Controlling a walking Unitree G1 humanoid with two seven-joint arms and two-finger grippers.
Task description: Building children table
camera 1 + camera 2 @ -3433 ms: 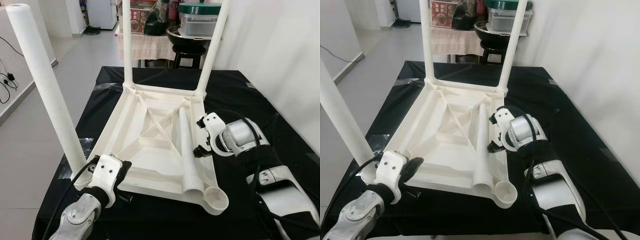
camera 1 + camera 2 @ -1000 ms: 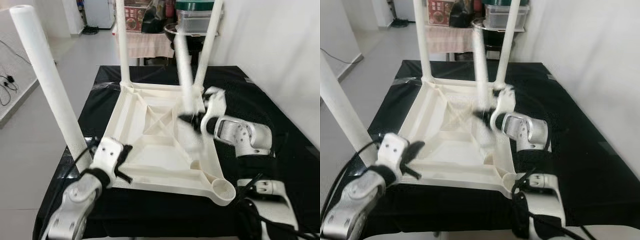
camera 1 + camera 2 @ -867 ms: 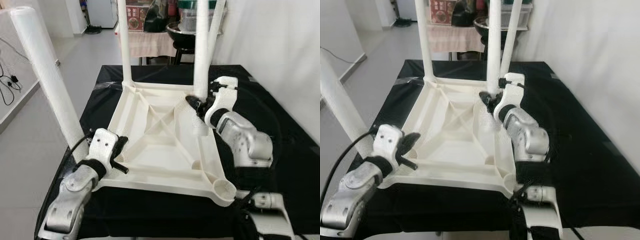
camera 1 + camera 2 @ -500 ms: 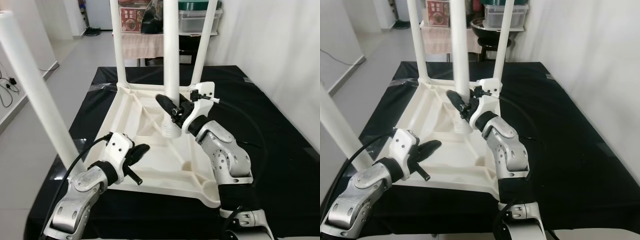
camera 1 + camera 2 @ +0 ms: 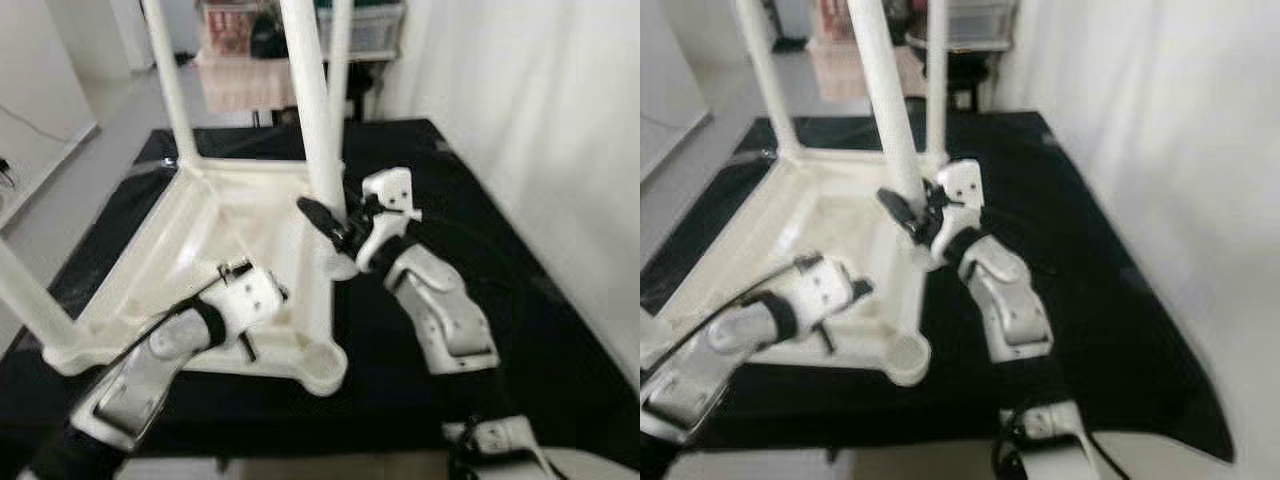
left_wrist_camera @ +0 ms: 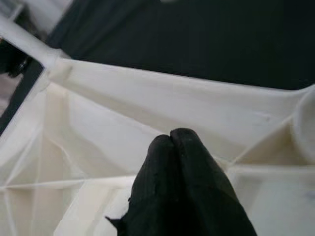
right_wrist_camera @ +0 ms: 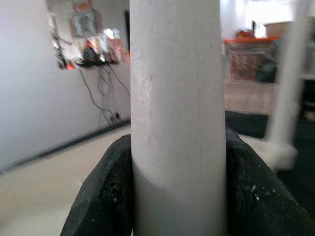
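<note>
My right gripper (image 7: 177, 196) has matt black fingers (image 7: 106, 191), lightly scuffed, around a smooth white plastic leg (image 7: 174, 98). The tabletop (image 5: 200, 240) is ribbed white plastic with a slight sheen. The cloth (image 5: 480, 250) underneath is black. My arms (image 5: 440, 310) are brushed silver metal.

Table legs (image 5: 305, 90) cropped at top

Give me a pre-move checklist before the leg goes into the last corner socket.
1. Right end effector gripping loose leg: ok, fingers clamp both sides in the right wrist view.
2. Leg roughly upright: ok, slightly tilted.
3. Empty corner socket unobstructed: ok.
4. Leg end over socket: not ok, it hangs farther back along the tabletop rim.
5. Left end effector bracing tabletop: cannot tell; fingers shut, contact unclear.
6. Other three legs seated: ok.
</note>
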